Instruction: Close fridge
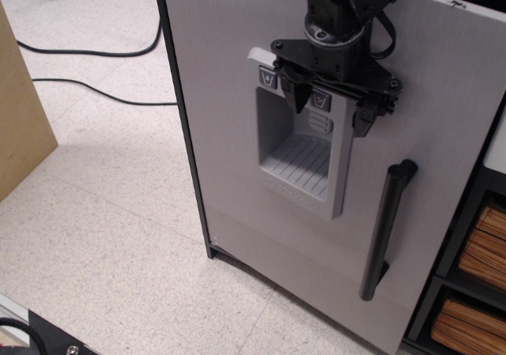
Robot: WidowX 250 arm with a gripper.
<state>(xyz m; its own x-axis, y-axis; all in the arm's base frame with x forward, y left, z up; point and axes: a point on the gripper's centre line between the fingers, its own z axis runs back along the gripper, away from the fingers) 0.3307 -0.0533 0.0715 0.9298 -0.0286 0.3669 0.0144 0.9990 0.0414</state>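
Note:
The fridge door (237,70) is light grey and now lies nearly flat against the fridge front, hiding the black interior. It has a recessed dispenser panel (300,153) and a black bar handle (386,230) at its right side. My black gripper (328,106) is pressed against the door over the top of the dispenser panel, above and left of the handle. Its two fingers (294,94) are spread apart and hold nothing.
Black cables (87,70) run across the speckled floor at upper left. A tan board (20,126) stands at the left edge. A dark shelving unit with tan boxes (474,300) stands right of the fridge.

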